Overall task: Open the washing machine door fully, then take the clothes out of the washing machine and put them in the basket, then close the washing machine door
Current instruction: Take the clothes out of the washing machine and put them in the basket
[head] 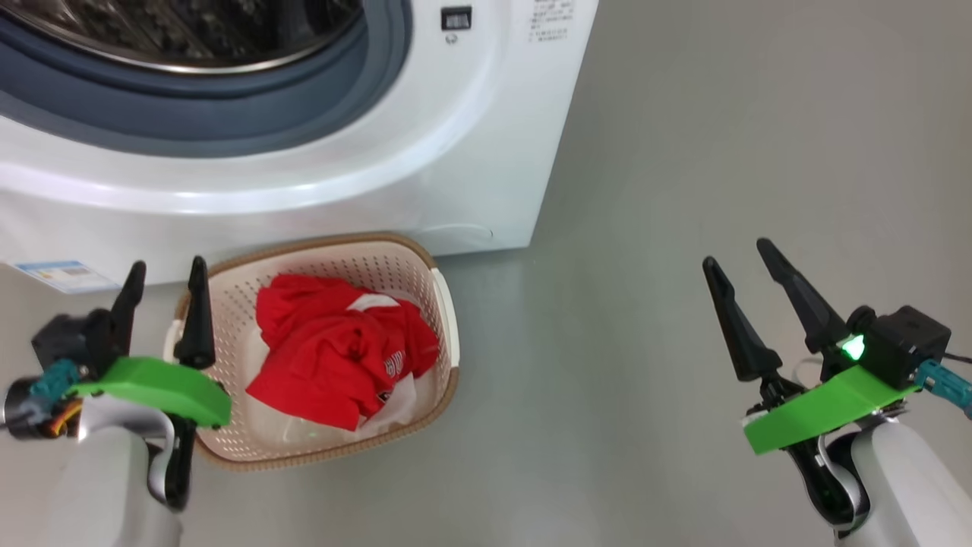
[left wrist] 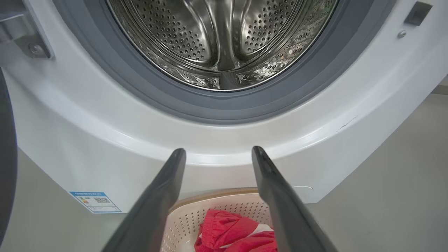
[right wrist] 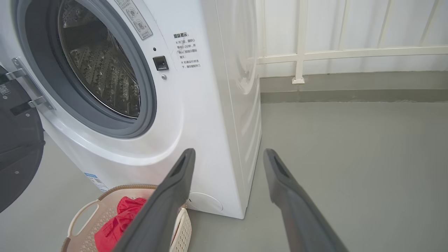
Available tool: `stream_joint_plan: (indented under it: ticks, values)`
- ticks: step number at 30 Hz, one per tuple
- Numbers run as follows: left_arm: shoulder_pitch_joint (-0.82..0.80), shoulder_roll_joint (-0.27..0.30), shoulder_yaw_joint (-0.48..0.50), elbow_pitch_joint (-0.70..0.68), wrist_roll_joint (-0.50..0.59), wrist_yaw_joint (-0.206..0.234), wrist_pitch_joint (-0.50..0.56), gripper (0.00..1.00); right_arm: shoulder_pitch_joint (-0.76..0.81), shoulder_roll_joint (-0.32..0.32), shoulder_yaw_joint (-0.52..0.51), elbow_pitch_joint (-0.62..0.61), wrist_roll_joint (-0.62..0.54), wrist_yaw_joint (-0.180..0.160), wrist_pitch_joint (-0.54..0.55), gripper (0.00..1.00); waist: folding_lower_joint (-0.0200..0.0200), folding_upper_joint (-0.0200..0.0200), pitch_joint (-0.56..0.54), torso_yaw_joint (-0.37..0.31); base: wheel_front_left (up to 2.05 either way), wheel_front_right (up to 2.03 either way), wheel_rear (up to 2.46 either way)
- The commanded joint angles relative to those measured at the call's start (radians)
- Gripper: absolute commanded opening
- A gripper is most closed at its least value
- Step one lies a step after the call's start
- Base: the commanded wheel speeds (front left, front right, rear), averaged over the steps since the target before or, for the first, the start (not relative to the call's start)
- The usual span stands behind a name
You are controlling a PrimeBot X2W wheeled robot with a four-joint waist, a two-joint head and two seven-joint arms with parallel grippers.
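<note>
Left gripper (left wrist: 218, 149) facing the washing machine (left wrist: 105, 140), fingers spread wide, nothing held.
The steel drum (left wrist: 217, 35) stands exposed inside its grey seal (left wrist: 140, 87). Below the fingers, the basket (left wrist: 196, 213) sits on the floor (left wrist: 385, 192) just beside the machine's base, with the red clothes (left wrist: 227, 231) lying in it. A blue label (left wrist: 95, 202) marks the lower left front; the dark washing machine door (left wrist: 5, 157) edge shows far left.

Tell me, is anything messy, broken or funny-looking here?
Nothing looks spilled or broken. The clothes lie crumpled but fully inside the basket, which stands upright on the floor. The one loose end is the washing machine door, hanging wide open beside the drum, which looks empty.
</note>
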Motion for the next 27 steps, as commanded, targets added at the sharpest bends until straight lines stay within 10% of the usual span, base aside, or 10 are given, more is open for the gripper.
stream_joint_plan:
  ticks: [1, 27]
  values:
    - [0.026, 0.028, 0.041, -0.045, 0.016, -0.003, -0.012, 1.00, 0.029, -0.015, 0.013, -0.019, 0.017, 0.002, -0.005, 1.00, 0.0000, 0.0000, -0.047, 0.017, 0.00, 0.00, 0.00]
    - [0.403, -0.038, 0.180, -0.442, 0.079, -0.003, -0.012, 1.00, 0.145, -0.048, -0.015, -0.024, 0.038, 0.002, -0.005, 1.00, 0.0000, 0.0000, -0.159, 0.033, 0.00, 0.00, 0.00]
